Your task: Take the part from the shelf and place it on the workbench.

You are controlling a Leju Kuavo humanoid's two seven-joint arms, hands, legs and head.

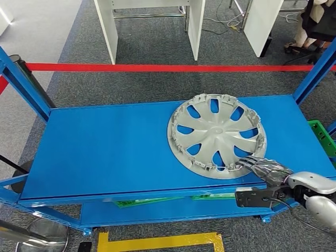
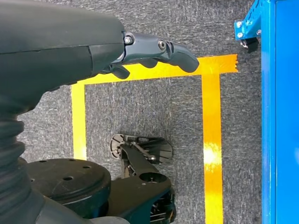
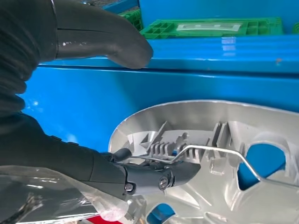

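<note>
You are looking down on a blue metal shelf (image 1: 103, 152) with a flat top deck. Beyond it, a red barrier tape (image 1: 158, 67) runs across grey carpet, white table legs (image 1: 107, 29) stand behind that, and a seated person's legs (image 1: 305, 31) show at the far right corner. Yellow floor tape (image 1: 158, 242) marks the carpet on your side of the shelf.

Green plastic crates (image 3: 211, 27) sit on the lower level under the deck; what they hold cannot be made out. Another green crate (image 1: 323, 136) sits just off the shelf's right end.

The task's part, a silver wheel cover (image 1: 217, 135), lies flat on the right half of the deck, inner side up, clips and wire ring facing upward. It is round, so no long axis.

Your right hand (image 1: 263, 170) reaches over the near right rim of the cover; its fingers (image 3: 159, 175) lie against the inner rim by the wire ring, thumb raised apart, not plainly gripping.

Your left hand (image 2: 151, 51) hangs over the carpet, fingers loosely extended, holding nothing.
</note>
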